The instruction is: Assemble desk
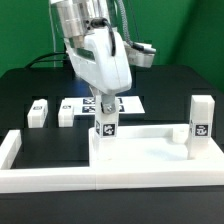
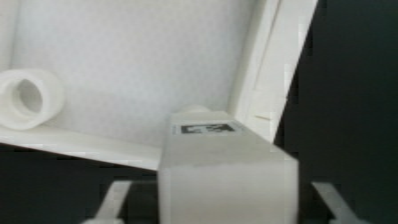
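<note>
The white tabletop [image 1: 145, 148] lies with its raised rim up, at the front of the table. One white leg [image 1: 200, 120] stands upright at its corner on the exterior view's right. Another tagged leg [image 1: 105, 122] stands at the corner on the exterior view's left. My gripper [image 1: 104, 106] is straight above this leg, around its top. In the wrist view the leg [image 2: 222, 165] fills the space between my fingers [image 2: 118, 200], with a dark finger pad on each side. My gripper [image 2: 222, 208] is closed on the leg. The tabletop [image 2: 134, 60] shows a round socket [image 2: 25, 97].
Two loose tagged legs [image 1: 38, 112] [image 1: 66, 113] stand on the black table at the exterior view's left. The marker board [image 1: 128, 103] lies behind the gripper. Long white border bars [image 1: 60, 178] run along the front and left edges.
</note>
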